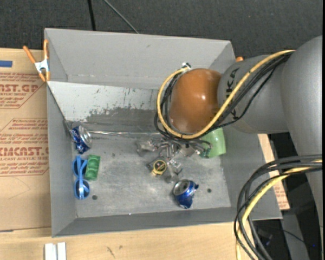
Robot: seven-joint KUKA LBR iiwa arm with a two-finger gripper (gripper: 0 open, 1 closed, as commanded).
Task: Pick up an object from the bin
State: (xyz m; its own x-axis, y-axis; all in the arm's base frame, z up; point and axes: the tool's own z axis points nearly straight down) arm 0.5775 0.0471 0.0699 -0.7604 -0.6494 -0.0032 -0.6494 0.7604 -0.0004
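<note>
My gripper (165, 149) hangs low over the middle of the bin floor, mostly hidden under the arm's orange dome. Just below it lies a small round yellow and black thing (159, 167). A light green cylinder (217, 142) lies right of the gripper against the bin's right wall, partly hidden by the arm. Nearer the front edge sits a crushed blue and silver can (184, 193). I see nothing held in the gripper.
On the left side of the bin lie another crushed blue can (80, 138), a blue looped plastic thing (80, 177) and a small green block (92, 167). The arm and its cables cover the bin's right back part.
</note>
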